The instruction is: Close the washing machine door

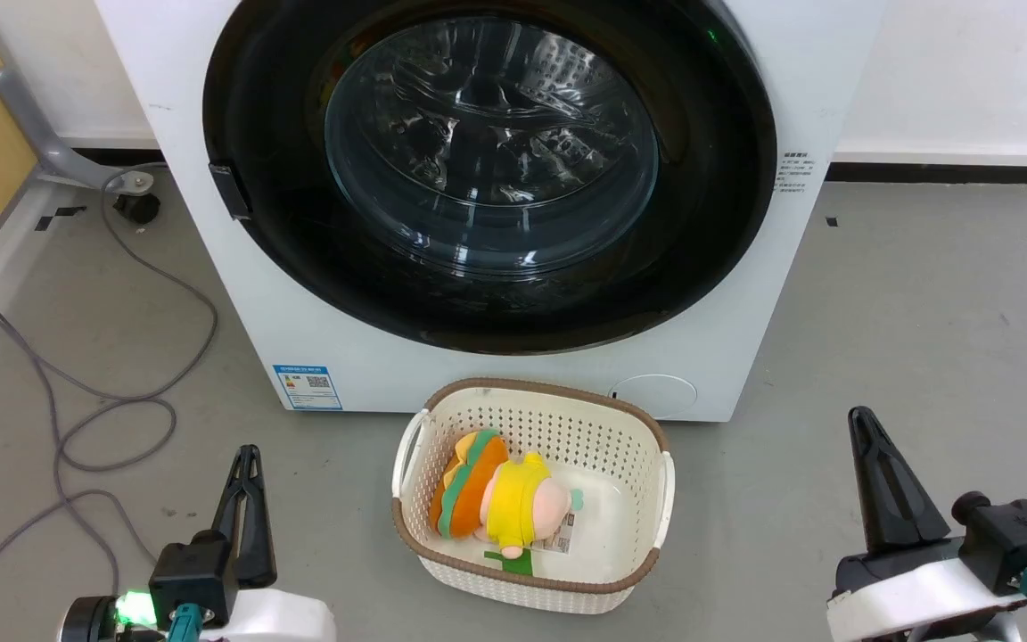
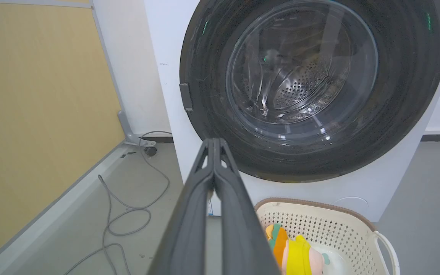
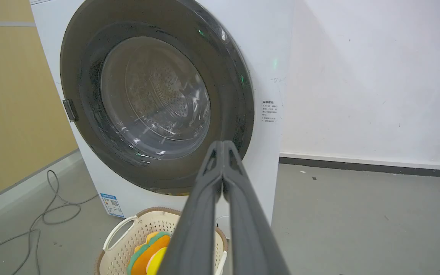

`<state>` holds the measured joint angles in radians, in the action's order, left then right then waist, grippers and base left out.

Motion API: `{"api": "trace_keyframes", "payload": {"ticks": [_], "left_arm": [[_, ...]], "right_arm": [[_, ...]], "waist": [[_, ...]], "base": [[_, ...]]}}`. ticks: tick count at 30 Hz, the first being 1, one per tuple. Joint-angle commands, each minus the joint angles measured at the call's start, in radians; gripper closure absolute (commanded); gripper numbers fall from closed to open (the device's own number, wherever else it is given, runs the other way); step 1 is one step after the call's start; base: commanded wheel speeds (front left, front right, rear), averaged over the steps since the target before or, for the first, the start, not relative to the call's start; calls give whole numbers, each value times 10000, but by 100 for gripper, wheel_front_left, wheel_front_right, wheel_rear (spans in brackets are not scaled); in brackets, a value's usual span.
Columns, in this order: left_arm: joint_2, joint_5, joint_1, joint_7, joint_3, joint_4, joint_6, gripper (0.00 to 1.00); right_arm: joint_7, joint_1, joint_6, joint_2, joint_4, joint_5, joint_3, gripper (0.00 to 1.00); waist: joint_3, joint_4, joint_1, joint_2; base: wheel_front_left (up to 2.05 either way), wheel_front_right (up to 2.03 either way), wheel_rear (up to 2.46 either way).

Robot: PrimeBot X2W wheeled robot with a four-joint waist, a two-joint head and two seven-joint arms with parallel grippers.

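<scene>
I'm looking down at a grey floor (image 1: 924, 357) with a white wall (image 3: 357, 76) behind and a yellow panel (image 2: 33, 114) on my left; a grey cable (image 1: 121, 401) loops across the floor there. The washing machine (image 1: 513, 374) stands against the wall, and its door (image 1: 491, 169) lies flush on the front, the steel drum showing through the glass. A blue label (image 1: 307, 386) at the lower corner carries a square code, and a sticker (image 1: 794, 171) beside the door has small print; I can read neither. The machine's top is cut off in the head view. A cream basket (image 1: 531, 419) just in front holds a soft toy (image 1: 496, 499). My left pincer (image 1: 249, 455) and right pincer (image 1: 859, 419) hang low, well clear of the door, each with its fingers pressed together on nothing.
</scene>
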<state>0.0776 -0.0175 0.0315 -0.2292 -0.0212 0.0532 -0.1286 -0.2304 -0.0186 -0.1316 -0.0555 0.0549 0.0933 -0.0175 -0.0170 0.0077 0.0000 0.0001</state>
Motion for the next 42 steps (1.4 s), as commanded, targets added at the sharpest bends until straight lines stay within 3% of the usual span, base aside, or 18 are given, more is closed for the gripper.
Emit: {"api": "trace_keyframes", "payload": {"ticks": [1, 42], "left_arm": [[-12, 20, -39, 55, 18, -45, 57, 100], [-110, 78, -142, 893, 91, -228, 518, 100]], "right_arm": [[54, 23, 1, 8, -61, -77, 15, 100], [897, 85, 4, 25, -244, -398, 75, 100]], "waist": [[2, -1, 0, -1], [65, -29, 0, -1]], "base": [[0, 0, 0], [0, 0, 0]]}}
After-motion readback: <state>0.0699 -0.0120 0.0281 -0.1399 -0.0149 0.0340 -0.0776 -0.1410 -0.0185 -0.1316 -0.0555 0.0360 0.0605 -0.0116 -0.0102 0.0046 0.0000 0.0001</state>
